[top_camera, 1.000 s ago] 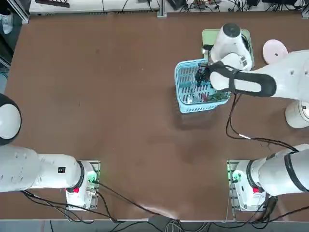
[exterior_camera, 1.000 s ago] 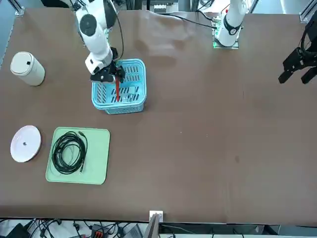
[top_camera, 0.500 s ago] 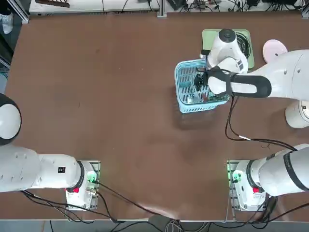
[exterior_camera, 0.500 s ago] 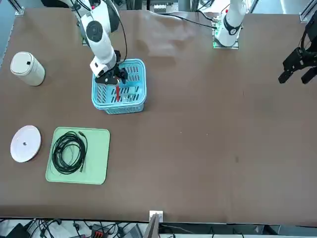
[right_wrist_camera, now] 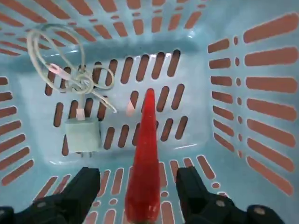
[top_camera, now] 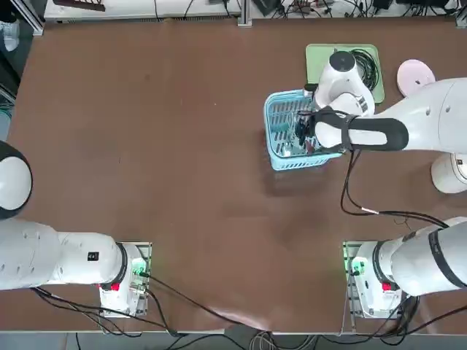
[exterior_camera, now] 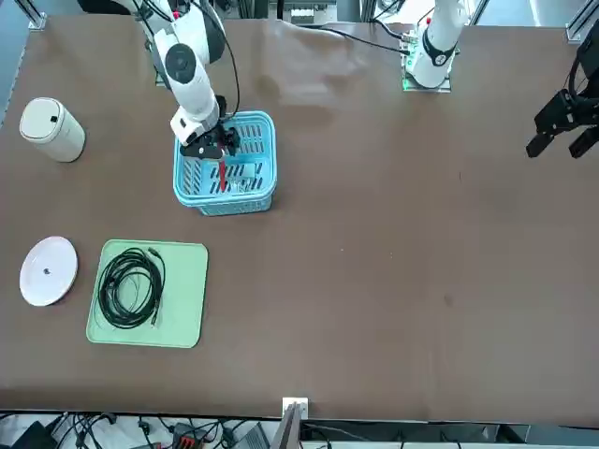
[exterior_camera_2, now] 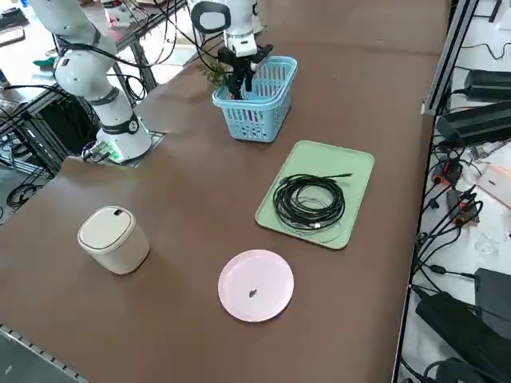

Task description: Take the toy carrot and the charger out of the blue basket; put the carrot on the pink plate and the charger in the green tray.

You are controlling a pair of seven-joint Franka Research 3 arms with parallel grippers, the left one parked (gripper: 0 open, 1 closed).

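The right gripper (right_wrist_camera: 138, 179) was poised over the blue basket (exterior_camera: 236, 207), in the upper left of the front view, its fingers spread wide with the toy carrot (right_wrist_camera: 142, 186) between them and a gap on either side, so nothing was gripped. That straddle presumably served to let the fingers close across the carrot's slim body. The carrot sloped, its pointed end towards the basket's floor; its leafy tuft (exterior_camera_2: 215, 74) showed at the basket's edge, at the upper centre of the right side view, which probably explained why the thick end was the one approached. The charger (right_wrist_camera: 83, 135) lay inside the basket beside its looped white cable (right_wrist_camera: 82, 84), apart from the fingers, likely left for a second pick. The pink plate (exterior_camera_2: 255, 286), at the lower centre of the right side view, was bare for the carrot, while a black coiled cable (exterior_camera: 131, 288) took up much of the green tray (exterior_camera: 188, 318), so the charger might need a free edge. Compared with a second earlier, the arm had shifted slightly right and down in the front view, and the top view's upper right now revealed more of the tray and coil; basket, plate and tray had stayed put.
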